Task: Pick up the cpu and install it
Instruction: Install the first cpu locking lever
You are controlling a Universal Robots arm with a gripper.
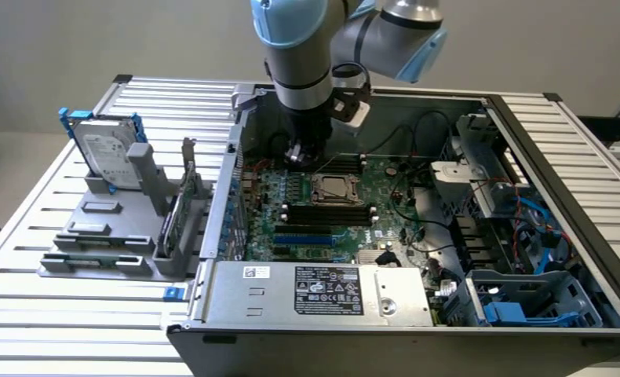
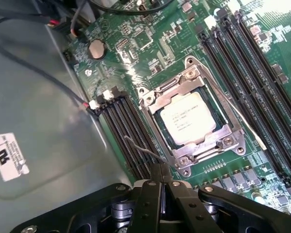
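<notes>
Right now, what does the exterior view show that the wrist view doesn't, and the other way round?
Exterior view: the arm reaching down into the open computer case, the hard drive standing in a grey fixture on the slatted table at that view's left, and the power supply.
Wrist view: the shut gripper with nothing between its fingers, print on the cpu, and a coin battery.
Both: the green motherboard, the cpu seated in its metal-framed socket, and the black memory slots.
</notes>
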